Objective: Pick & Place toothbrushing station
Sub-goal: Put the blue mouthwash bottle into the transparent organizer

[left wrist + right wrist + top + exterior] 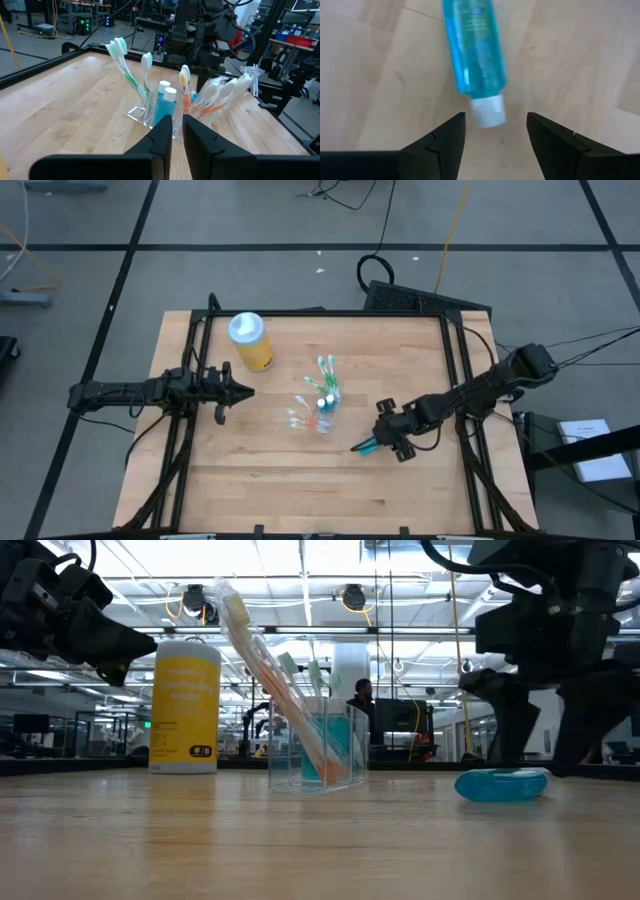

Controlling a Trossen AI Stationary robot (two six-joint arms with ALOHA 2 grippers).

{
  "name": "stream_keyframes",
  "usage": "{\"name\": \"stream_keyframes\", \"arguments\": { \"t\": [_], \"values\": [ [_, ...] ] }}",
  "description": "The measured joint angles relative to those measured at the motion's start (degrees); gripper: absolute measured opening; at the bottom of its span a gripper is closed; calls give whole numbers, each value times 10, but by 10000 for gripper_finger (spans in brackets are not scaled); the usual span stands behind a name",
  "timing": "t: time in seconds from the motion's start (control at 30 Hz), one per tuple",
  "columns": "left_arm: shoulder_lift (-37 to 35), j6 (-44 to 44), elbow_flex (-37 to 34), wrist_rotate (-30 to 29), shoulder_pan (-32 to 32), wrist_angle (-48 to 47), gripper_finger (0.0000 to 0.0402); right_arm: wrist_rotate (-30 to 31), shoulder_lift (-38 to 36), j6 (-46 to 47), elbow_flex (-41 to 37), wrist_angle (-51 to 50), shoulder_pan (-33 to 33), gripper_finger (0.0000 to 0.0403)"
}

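Hovering my right gripper (495,131), fingers apart, over a teal tube (474,47) lying flat on the desk (250,480), white cap (488,111) toward me, near the clear cup (322,418). Judged light, smooth, prone to rolling; best pinched across the mid-body. Print on the tube unreadable. Left gripper (240,391) waits together beside the yellow bottle (250,340).
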Motion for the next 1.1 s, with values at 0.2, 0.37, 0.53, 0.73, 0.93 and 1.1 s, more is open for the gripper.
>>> {"name": "stream_keyframes", "arguments": {
  "t": [0.2,0.37,0.53,0.73,0.93,1.1],
  "values": [
    [0,0,0,0,0,0,49,-21,0,2,-44,78,-2,201],
    [0,0,0,0,0,0,49,-21,0,3,-56,91,-2,200],
    [0,0,0,0,0,0,49,-26,0,3,-57,106,-2,182],
    [0,0,0,0,0,0,49,-51,0,3,-57,121,-2,146],
    [0,0,0,0,0,0,49,-51,-1,3,-57,121,-2,109],
    [0,0,0,0,0,0,49,-49,-1,3,-57,121,-2,90]
  ]
}}
